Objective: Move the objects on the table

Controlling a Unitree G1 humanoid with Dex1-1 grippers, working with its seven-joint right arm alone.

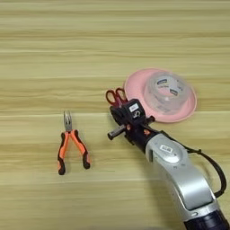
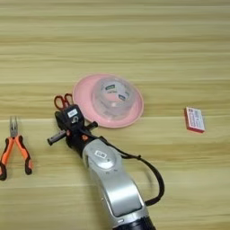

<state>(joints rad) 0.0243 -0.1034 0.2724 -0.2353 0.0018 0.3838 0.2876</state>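
1. Right gripper (image 1: 120, 117) sits over the red scissors (image 1: 115, 96); only the red handle loops show past the black fingers, blades hidden. Finger state: cannot tell, the wrist body blocks the tips.
2. Small white stickers on the gripper housing and on the silver forearm (image 1: 179, 173); print too small to read. A black cable loops along the forearm's right side.
3. Pink round plate (image 1: 134, 83) lies just right of the scissors, the gripper beside its near-left rim. Clear tape roll (image 1: 166, 93) rests on it, flat, with a dark-and-white label inside the core; wording not legible.
4. Needle-nose pliers (image 1: 72, 146), orange-and-black handles, lie well to the left, jaws pointing away from the robot, handles spread.
5. White-and-red card (image 2: 194, 119) shows in the right eye view only, well right of the plate; printed lines unreadable.
6. Everything lies on the light wooden table (image 1: 54, 54) with horizontal grain stripes.
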